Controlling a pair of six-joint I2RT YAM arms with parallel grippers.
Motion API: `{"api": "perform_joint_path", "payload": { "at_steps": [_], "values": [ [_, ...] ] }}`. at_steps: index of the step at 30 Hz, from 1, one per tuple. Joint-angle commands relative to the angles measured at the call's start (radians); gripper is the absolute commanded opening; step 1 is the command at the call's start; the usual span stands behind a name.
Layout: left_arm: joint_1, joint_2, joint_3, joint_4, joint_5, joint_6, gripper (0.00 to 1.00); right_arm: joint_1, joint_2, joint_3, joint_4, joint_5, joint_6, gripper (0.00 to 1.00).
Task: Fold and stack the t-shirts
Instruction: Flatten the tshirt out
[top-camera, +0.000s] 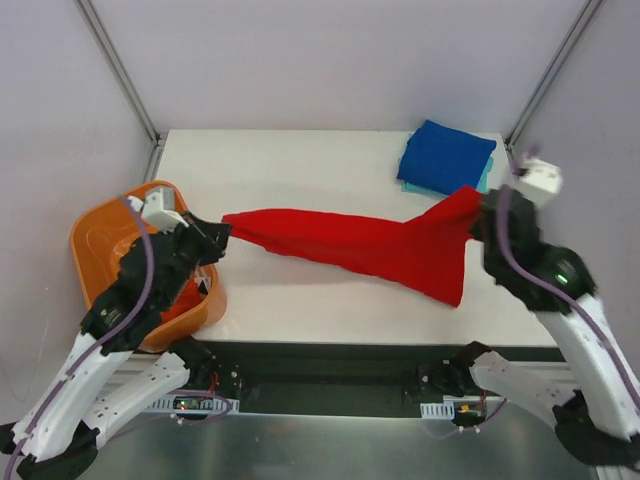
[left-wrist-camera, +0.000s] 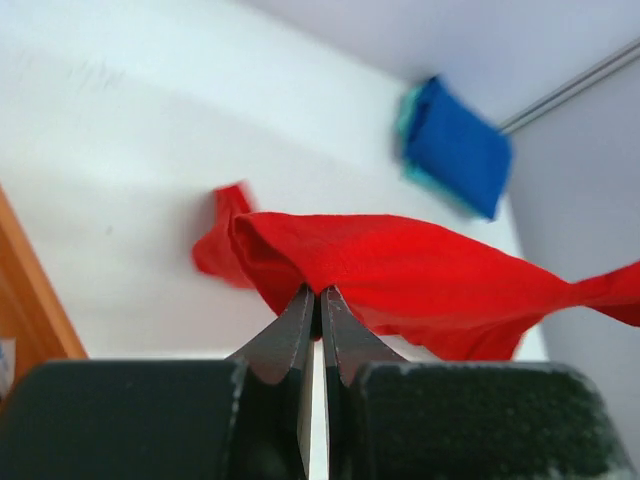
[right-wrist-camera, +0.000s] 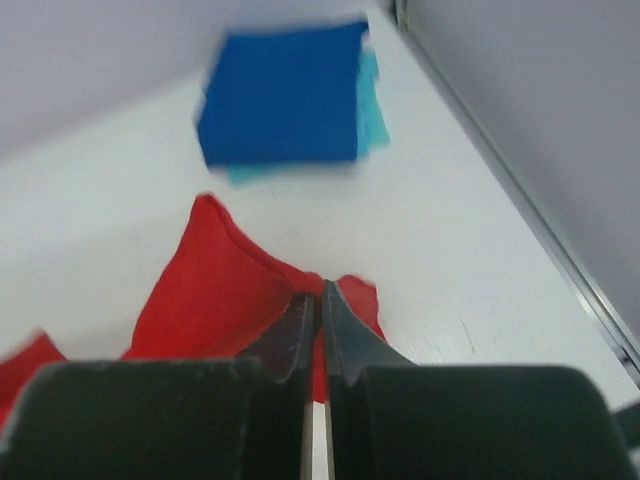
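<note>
left tool (top-camera: 222, 236) and right tool (top-camera: 480, 205) each pinch an end of the red t-shirt (top-camera: 370, 245), stretching it between them over the surface (top-camera: 300, 160), likely to flatten it for folding; the folded blue t-shirt (top-camera: 445, 155) sits beyond the right tool.

Bright, even light; blue t-shirt (right-wrist-camera: 280, 95) blurred in wrist views

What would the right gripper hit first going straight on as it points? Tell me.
Beyond the red t-shirt it is shut on, the right gripper points over the folded blue t-shirt, toward the wall. Likely that; depth is unclear.
</note>
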Motion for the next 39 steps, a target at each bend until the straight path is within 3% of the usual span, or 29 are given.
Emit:
{"api": "perform_joint_path", "payload": {
  "at_steps": [1,10,15,19,22,28,29,32,35,37,39],
  "values": [
    [0.009,-0.077,0.144,0.107,0.081,0.095,0.0,-0.007,-0.245,0.137,0.044,0.081,-0.188,0.01],
    [0.009,-0.096,0.403,0.177,0.441,0.115,0.0,-0.007,-0.315,0.503,0.06,-0.223,-0.365,0.01],
    [0.009,-0.048,0.506,0.177,0.497,0.121,0.0,-0.005,-0.27,0.649,0.077,-0.22,-0.428,0.01],
    [0.01,-0.004,0.549,0.177,0.436,0.153,0.0,-0.005,-0.166,0.724,0.147,-0.125,-0.539,0.01],
    [0.009,0.054,0.56,0.177,0.313,0.178,0.0,0.001,-0.066,0.744,0.268,-0.016,-0.665,0.01],
    [0.009,0.274,0.572,0.185,-0.076,0.286,0.0,-0.008,0.184,0.721,0.572,0.15,-0.902,0.01],
    [0.009,0.317,0.575,0.19,-0.209,0.302,0.0,-0.048,0.216,0.717,0.6,0.142,-0.916,0.01],
    [0.03,0.52,0.598,0.193,-0.356,0.372,0.0,-0.173,0.425,0.721,0.565,0.044,-0.835,0.01],
    [0.134,0.741,0.612,0.193,-0.312,0.373,0.0,-0.302,0.6,0.656,0.52,-0.15,-0.689,0.02],
    [0.182,0.913,0.64,0.19,-0.198,0.369,0.01,-0.341,0.69,0.6,0.522,-0.24,-0.637,0.04],
    [0.213,1.083,0.673,0.182,-0.171,0.371,0.12,-0.373,0.835,0.592,0.52,-0.32,-0.572,0.07]
  ]
}}
